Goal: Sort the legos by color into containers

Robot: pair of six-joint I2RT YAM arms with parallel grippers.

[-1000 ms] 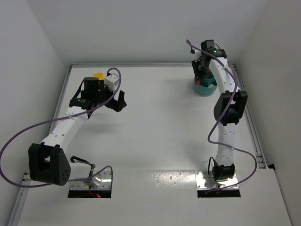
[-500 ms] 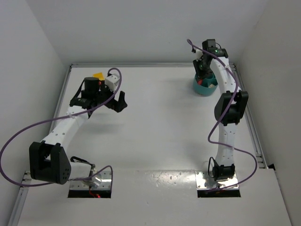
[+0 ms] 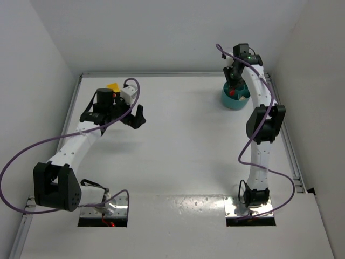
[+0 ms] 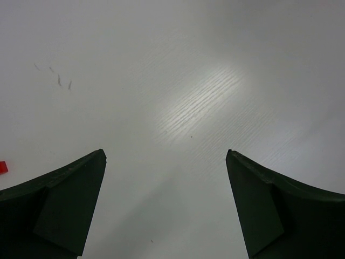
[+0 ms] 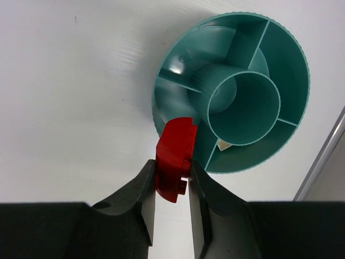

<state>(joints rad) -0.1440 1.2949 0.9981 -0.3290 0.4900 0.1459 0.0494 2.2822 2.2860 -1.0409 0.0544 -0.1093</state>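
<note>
Right claw is pinching a red brick between its fingertips, and the brick stands upright in the grip. My wrist camera puts it over the near rim of the teal dish, overlapping one outer compartment beside the centre cup. I cannot tell from that view whether the brick touches the dish. A small pale piece lies in the next compartment round, against the cup's wall; its colour is too faint for me to name. The overhead camera shows me the red brick and the pale piece too, and the dish at the far right of the counter, with the right arm bent over it and covering most of it.

On the other side, the left claw is spread wide above the white counter, gripping nothing. Its wrist camera catches a second red brick cut off by the left edge — the overhead view instead shows a yellow brick just behind the left arm.
</note>
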